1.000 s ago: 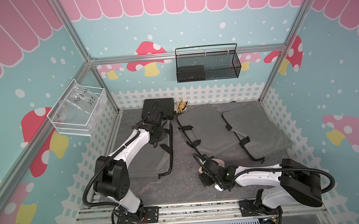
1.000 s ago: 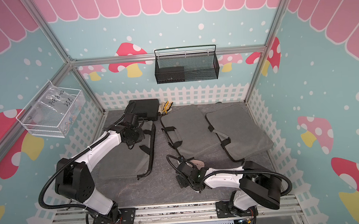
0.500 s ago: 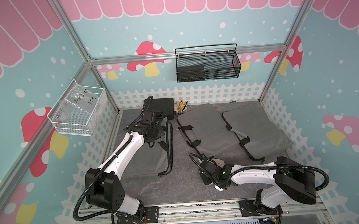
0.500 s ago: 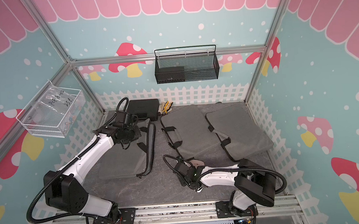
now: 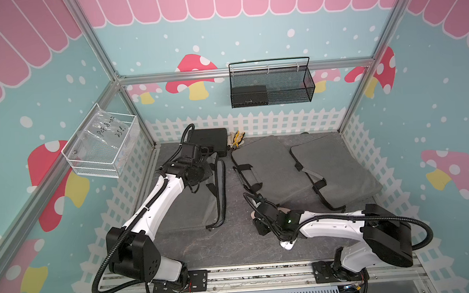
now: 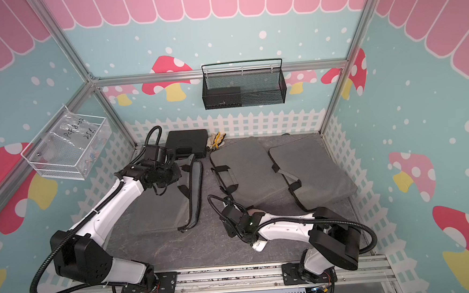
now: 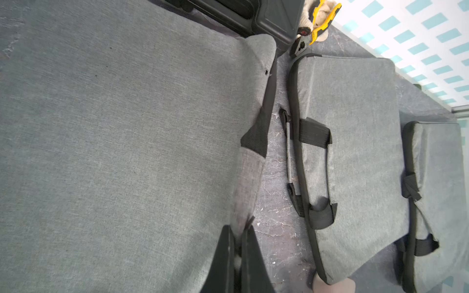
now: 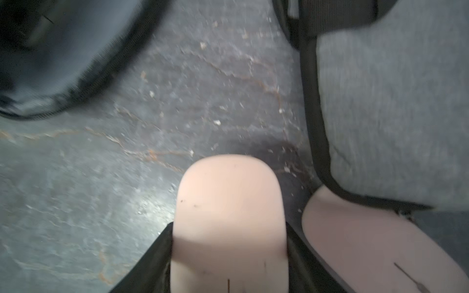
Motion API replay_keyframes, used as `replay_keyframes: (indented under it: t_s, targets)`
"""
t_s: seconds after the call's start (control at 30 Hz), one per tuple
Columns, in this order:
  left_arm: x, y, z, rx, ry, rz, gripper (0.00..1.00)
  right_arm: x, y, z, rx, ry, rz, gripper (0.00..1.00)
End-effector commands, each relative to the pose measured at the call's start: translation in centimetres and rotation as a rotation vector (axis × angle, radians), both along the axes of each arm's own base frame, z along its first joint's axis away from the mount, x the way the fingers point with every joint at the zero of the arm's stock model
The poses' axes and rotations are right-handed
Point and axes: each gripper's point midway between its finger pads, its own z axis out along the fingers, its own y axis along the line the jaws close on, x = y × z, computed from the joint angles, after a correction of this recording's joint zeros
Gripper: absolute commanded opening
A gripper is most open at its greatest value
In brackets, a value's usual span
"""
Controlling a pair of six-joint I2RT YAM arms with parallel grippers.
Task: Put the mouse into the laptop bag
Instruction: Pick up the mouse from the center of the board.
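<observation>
The right gripper [image 8: 228,227] has its jaws closed on the sides of the pink mouse [image 8: 228,192], close to the dark table [image 8: 101,177] at lower centre of the right wrist view. A 2nd pink piece [image 8: 355,241] lies beside it, partly under the middle bag [image 8: 393,101]. The left gripper [image 7: 236,228] is clamped on a grey fabric strip of the laptop bag [image 5: 187,208], leftmost of 3 grey bags in both top views. The step in hand looks like carrying the mouse there: lift clear of the table, travel left toward the zip edge [image 5: 222,187], and release only once inside the mouth
</observation>
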Motion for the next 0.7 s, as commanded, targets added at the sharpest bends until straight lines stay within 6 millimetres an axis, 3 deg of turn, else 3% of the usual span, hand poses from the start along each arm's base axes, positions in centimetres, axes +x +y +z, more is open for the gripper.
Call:
replay_keyframes:
  t_s: [0.0,0.4,0.43,0.47,0.67]
  targets:
    - [-0.4,-0.1,1.8,-0.042,-0.035,-0.003,0.00,2.2,2.7,2.4,0.078,-0.071,-0.015,0.43]
    - [-1.4,-0.2,2.7,-0.106,-0.062,-0.009,0.00,10.1,10.9,4.0,0.198,-0.089,-0.016,0.36]
    - [-1.5,-0.3,2.6,-0.113,-0.061,-0.012,0.00,11.1,11.4,4.6,0.212,-0.097,-0.025,0.36]
    - [-1.6,-0.3,2.7,-0.118,-0.064,-0.012,0.00,11.9,11.7,3.4,0.198,-0.087,-0.033,0.36]
    - [-2.2,-0.4,1.8,-0.155,-0.053,0.004,0.00,17.3,12.6,2.4,0.227,-0.086,-0.097,0.34]
